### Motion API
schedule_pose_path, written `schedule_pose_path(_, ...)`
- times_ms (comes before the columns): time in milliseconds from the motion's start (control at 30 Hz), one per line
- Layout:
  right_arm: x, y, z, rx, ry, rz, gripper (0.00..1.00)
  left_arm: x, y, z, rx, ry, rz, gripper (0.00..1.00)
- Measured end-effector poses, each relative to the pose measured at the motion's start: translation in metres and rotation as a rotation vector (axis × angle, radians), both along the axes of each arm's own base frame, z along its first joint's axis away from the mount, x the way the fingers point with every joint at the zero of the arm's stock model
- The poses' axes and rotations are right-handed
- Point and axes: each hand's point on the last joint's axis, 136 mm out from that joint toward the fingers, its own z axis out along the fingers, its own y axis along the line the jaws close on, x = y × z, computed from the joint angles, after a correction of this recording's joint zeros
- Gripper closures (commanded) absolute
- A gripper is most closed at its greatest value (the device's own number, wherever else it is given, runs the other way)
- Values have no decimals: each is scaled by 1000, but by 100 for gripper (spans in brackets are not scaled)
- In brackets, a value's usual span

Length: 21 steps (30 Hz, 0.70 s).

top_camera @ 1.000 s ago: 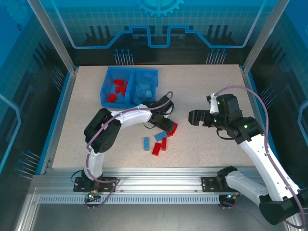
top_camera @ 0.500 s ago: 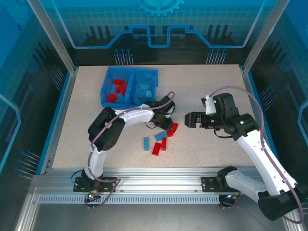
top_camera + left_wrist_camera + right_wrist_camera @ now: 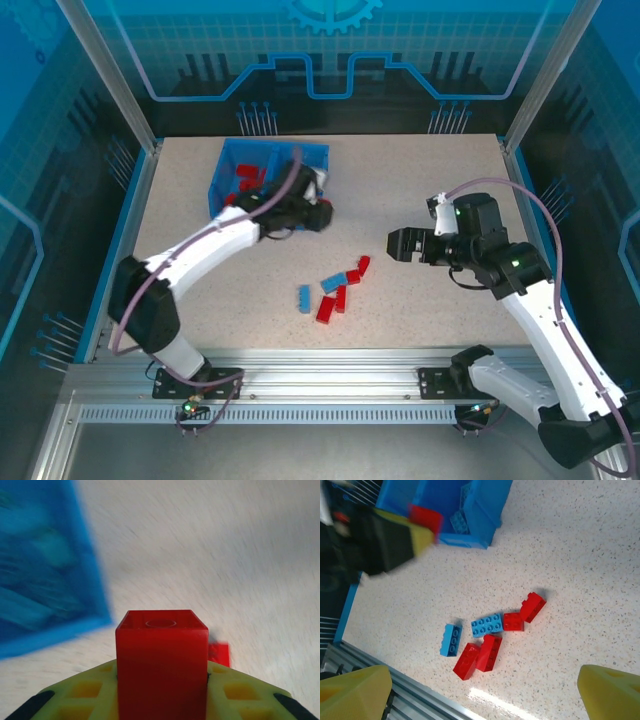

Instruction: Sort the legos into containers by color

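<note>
Nearest me, the loose legos (image 3: 335, 290) lie mid-tabletop (image 3: 450, 180). My right gripper (image 3: 396, 245) hangs just right of them, jaws apart, ready to pick. My left gripper (image 3: 316, 212) is clamped on a red brick (image 3: 161, 665), held at the tray (image 3: 218, 185)'s near edge, meant for its left compartment with the reds.

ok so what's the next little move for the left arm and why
Probably swing the left gripper leftward over the tray's left compartment before opening. It is shut on a red brick beside the tray's right compartment, and the red bricks already sorted lie in the left side.
</note>
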Motion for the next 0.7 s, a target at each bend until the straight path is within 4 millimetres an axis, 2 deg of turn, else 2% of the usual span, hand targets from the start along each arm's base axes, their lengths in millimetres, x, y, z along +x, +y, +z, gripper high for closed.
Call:
schedule_pose_path(67, 0, 0, 0, 6, 3, -6, 4, 31, 42, 23, -7, -53, 116, 68)
schedule_pose_path(167, 1, 0, 1, 14, 9, -14, 4, 76, 102, 31, 25, -80, 274, 68)
schedule_pose_path(267, 0, 0, 2, 22, 8, -22, 4, 120, 150, 14, 59, -48, 395, 69)
schedule_pose_path(367, -4, -2, 6, 34, -4, -29, 4, 152, 185, -25, 89, 34, 469, 66)
schedule_pose_path(467, -10, -5, 13, 47, -30, -37, 4, 169, 206, -67, 120, 127, 513, 59)
schedule_pose_path(533, -13, -7, 16, 51, -44, -44, 4, 174, 213, -87, 128, 176, 534, 50)
schedule_pose_path(600, -16, -9, 18, 55, -48, -51, 4, 174, 214, -98, 133, 208, 542, 46)
schedule_pose_path(700, -17, -10, 17, 55, -44, -56, 4, 170, 214, -98, 136, 222, 542, 45)
